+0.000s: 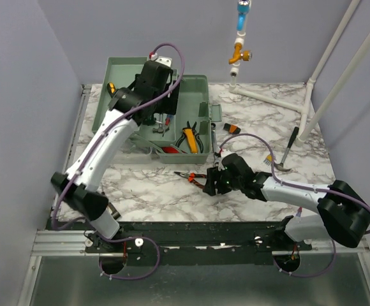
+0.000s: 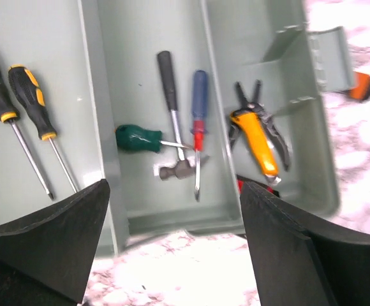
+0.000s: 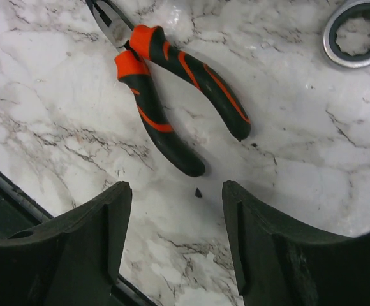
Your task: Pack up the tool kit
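The green tool box (image 1: 198, 89) stands open at the back left, its lid lying flat to the left. In the left wrist view the box (image 2: 261, 38) holds a small hammer (image 2: 172, 121), a blue-and-red screwdriver (image 2: 198, 115), a green-handled screwdriver (image 2: 138, 138) and yellow cutters (image 2: 256, 137). Two yellow-and-black screwdrivers (image 2: 32, 108) lie in the lid. My left gripper (image 1: 161, 124) (image 2: 174, 210) is open and empty above the box's front wall. Orange-and-black pliers (image 1: 193, 178) (image 3: 172, 95) lie on the marble. My right gripper (image 1: 209, 182) (image 3: 175, 210) is open and empty just right of their handles.
A hammer (image 1: 288, 152) lies at the right on the marble table (image 1: 147, 191). An orange-and-black tool (image 1: 231, 129) and a slim tool (image 1: 215, 136) lie right of the box. A ring spanner's end (image 3: 357, 29) shows near the pliers. White pipes (image 1: 312, 83) stand at the back right.
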Tool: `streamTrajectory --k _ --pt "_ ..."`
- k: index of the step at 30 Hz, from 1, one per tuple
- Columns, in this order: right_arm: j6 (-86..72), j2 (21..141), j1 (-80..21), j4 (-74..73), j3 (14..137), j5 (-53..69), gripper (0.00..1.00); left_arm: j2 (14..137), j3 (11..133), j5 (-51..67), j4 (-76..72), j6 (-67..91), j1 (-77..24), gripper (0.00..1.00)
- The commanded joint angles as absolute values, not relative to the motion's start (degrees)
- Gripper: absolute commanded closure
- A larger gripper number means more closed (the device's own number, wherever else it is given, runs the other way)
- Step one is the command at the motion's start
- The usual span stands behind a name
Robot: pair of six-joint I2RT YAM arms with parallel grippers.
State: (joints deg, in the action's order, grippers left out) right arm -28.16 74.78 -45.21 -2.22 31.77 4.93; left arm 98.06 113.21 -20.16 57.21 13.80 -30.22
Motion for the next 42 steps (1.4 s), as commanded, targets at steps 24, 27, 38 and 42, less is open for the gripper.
streamTrajectory --k 24,27,38,42 --pt "-18.5 91.2 -57.3 0.5 40.4 -10.6 0.63 40.2 61.8 -4.0 47.8 21.2 -32.7 0.14" --pt "-18.7 92.1 -58.7 -2.2 41.9 -11.2 0.81 38.0 59.8 -4.7 48.5 21.4 -32.8 0.14" --pt "-20.2 86.9 -65.1 -7.9 43.1 -8.3 0.99 35.3 56.8 -3.3 48.8 21.8 -32.7 0.14" --pt "-21.9 75.0 -65.0 -11.7 43.0 -4.1 0.99 35.3 57.4 -4.8 50.1 22.1 -32.8 0.15"
